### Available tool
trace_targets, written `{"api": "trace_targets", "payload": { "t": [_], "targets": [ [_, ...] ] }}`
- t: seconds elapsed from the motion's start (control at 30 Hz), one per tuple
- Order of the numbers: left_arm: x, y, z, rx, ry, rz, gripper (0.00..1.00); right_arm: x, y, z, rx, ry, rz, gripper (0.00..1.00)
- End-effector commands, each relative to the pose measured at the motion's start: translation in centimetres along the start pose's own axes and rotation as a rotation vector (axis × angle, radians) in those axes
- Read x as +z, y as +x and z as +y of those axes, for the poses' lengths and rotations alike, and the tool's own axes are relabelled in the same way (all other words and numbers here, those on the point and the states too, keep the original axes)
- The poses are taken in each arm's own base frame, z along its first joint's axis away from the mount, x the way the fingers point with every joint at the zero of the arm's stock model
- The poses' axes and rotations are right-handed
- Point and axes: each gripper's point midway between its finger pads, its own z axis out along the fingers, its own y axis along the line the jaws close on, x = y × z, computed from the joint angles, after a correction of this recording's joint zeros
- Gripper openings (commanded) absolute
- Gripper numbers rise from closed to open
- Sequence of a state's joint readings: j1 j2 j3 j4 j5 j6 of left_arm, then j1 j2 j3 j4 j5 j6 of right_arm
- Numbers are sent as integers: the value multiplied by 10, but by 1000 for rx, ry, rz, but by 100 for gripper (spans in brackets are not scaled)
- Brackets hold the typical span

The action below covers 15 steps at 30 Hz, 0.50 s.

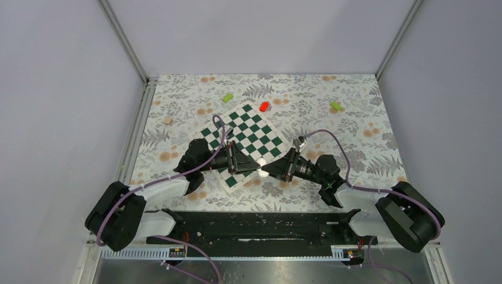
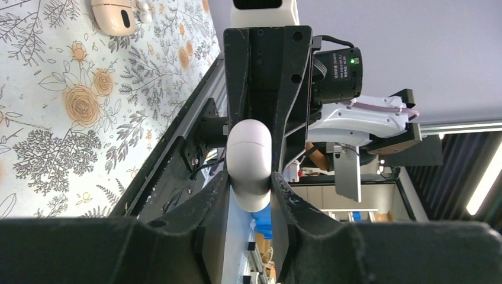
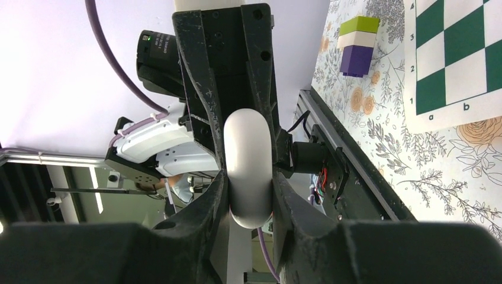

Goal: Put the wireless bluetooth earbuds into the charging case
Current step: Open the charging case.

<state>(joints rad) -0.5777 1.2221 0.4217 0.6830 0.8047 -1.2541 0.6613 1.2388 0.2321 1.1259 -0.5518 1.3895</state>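
Observation:
A smooth white oval charging case hangs above the near corner of the chessboard, pinched from both sides. My left gripper [image 1: 253,165] is shut on its left end [image 2: 249,163], and my right gripper [image 1: 270,170] is shut on the other end [image 3: 250,168]. Both pairs of fingers press flat against its sides, and each wrist view shows the opposite gripper behind it. A beige object, with a dark oval spot, lies on the floral cloth at the top left of the left wrist view. A tiny white piece [image 2: 142,9] lies beside it.
The green-and-white chessboard mat [image 1: 248,139] lies mid-table. Near the back are a red block [image 1: 264,106], two green blocks [image 1: 227,97] [image 1: 335,106] and a tan block [image 1: 168,120]. A green, white and purple stack [image 3: 357,46] stands by the board. A black rail [image 1: 254,225] lines the near edge.

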Motion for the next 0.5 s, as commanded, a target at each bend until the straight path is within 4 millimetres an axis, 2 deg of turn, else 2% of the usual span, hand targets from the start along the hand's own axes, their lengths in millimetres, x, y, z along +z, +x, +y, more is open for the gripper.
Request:
{"api": "trace_targets", "payload": {
  "t": [0.0,0.17,0.23,0.37,0.47],
  "targets": [
    [2,-3,-22,37,128,-6,25,5,-8,28,-30,-100,-12,0],
    [2,-2,-28,15,183,0,0,6,-8,24,-10,-104,-9,0],
    [-1,-1,-35,19,217,2,0,5,-10,22,11,-109,-12,0],
    [-7,2,-45,29,264,-6,0,4,-14,8,56,-78,-25,38],
    [-10,3,-47,30,269,-17,0,4,-16,2,60,-54,-37,50]
  ]
}}
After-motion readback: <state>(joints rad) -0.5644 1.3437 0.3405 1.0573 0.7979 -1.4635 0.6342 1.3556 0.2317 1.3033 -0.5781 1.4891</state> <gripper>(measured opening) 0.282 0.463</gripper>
